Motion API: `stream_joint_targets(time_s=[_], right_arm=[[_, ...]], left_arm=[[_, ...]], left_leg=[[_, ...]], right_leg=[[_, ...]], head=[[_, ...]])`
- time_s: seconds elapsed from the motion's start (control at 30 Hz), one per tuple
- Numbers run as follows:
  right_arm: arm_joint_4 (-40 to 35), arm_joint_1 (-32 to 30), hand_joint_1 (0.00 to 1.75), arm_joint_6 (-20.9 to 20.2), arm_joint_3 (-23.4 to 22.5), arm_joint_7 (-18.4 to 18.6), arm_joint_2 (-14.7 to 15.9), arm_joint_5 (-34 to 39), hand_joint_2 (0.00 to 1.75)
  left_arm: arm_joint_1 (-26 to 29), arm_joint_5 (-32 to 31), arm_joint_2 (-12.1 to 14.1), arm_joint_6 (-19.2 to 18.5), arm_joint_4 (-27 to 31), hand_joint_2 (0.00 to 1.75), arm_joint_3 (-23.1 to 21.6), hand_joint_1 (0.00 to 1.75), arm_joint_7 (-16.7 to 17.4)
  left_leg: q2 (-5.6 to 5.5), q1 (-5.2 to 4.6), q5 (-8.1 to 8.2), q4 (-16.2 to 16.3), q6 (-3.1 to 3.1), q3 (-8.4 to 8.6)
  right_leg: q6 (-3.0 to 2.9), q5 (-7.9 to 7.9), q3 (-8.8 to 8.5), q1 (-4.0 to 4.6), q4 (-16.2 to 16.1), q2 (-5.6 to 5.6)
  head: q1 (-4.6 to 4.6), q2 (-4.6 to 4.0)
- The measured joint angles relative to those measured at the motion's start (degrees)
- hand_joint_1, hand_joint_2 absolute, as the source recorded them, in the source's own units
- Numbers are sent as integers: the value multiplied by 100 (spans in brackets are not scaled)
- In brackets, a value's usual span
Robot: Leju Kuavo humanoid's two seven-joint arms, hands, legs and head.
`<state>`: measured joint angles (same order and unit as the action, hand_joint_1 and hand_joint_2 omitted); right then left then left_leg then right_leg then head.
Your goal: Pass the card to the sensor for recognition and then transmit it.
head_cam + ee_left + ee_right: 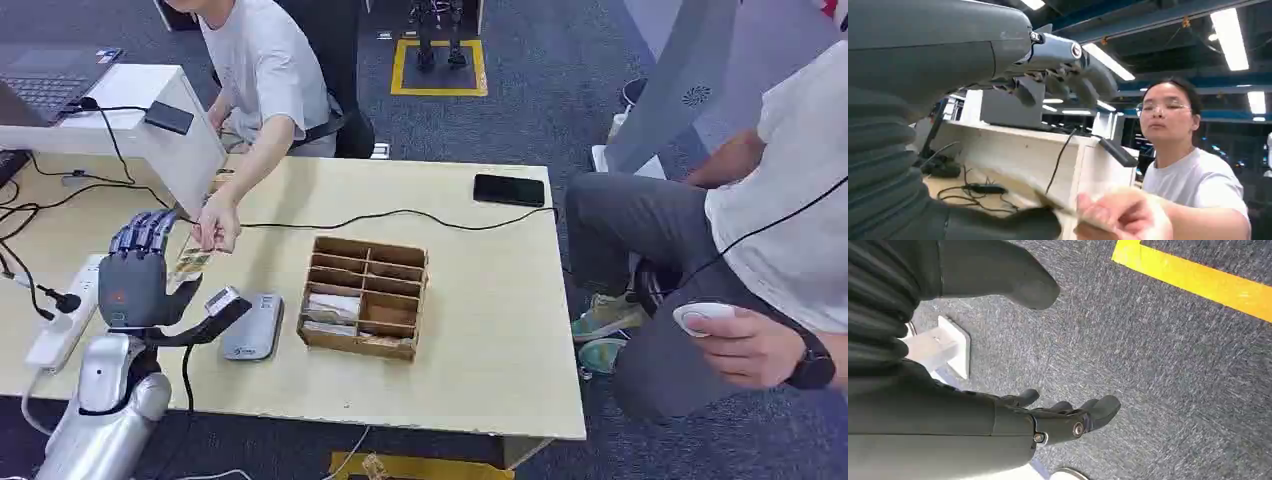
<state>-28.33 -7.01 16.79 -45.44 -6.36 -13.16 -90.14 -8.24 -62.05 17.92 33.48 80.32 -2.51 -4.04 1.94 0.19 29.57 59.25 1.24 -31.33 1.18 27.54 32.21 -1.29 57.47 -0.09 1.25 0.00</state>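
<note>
My left hand (pixel 135 280) is raised over the left part of the table, fingers (pixel 1068 75) upright and spread wide from the thumb (pixel 998 225). A person's hand (pixel 216 230) reaches in from the far side and holds a small card (pixel 190 263) right at my palm; in the left wrist view the blurred card (pixel 1058 202) lies between thumb and fingers, still pinched by that person's fingertips. The grey sensor pad (pixel 252 327) lies flat on the table just right of my thumb. My right hand (pixel 1068 417) hangs over the carpet, fingers loosely bent, holding nothing.
A wooden compartment box (pixel 365 296) with cards stands right of the sensor. A black phone (pixel 509 189) lies at the far right edge. A white riser (pixel 150 120) with a laptop, cables and a power strip (pixel 62 318) crowd the left. A seated person (pixel 760 250) holds a controller at right.
</note>
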Motion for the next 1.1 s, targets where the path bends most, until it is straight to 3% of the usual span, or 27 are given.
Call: stream_joint_targets(time_s=[0.27, 0.6, 0.8, 0.93, 1.0, 1.1], right_arm=[[-44, -10, 0, 0, 4, -15, 0, 0, 175], [-140, -36, 0, -83, 22, -35, -2, 0, 175], [-538, -181, 0, -464, 22, 7, -136, 0, 175], [-975, -323, 0, -732, 20, 9, -304, 0, 175], [-1148, -372, 0, -796, 13, 9, -361, 0, 175], [-1335, -429, 0, -822, 9, 0, -409, -2, 175]], left_arm=[[0, 337, 2, -35, 0, 175, 2, 175, -114], [19, 1294, -4, -328, 4, 175, 2, 175, -610], [-18, 1968, -149, -1209, 96, 175, 2, 175, -406], [-83, 2763, -280, -2254, 230, 175, -2, 175, -199], [-97, 2946, -328, -2483, 289, 175, -11, 175, -113], [-97, 2689, -350, -2479, 321, 175, -54, 175, 30]], left_leg=[[0, 0, 0, 0, 0, 0], [0, 0, 0, 0, 0, 0], [0, 0, 0, 0, 0, 0], [2, -1, 0, 0, 0, 1], [5, -1, 0, 0, 0, 0], [5, -1, 0, 0, 0, 0]], right_leg=[[0, 0, 0, 0, 0, 0], [0, 0, 0, 0, 0, -1], [0, 0, 1, 0, 0, 0], [0, 0, 2, 0, 0, 2], [0, 0, 3, 0, 0, 5], [0, 0, 4, 0, 0, 5]], head=[[2, 0], [2, 0], [2, 0], [0, 0], [0, 0], [2, 0]])
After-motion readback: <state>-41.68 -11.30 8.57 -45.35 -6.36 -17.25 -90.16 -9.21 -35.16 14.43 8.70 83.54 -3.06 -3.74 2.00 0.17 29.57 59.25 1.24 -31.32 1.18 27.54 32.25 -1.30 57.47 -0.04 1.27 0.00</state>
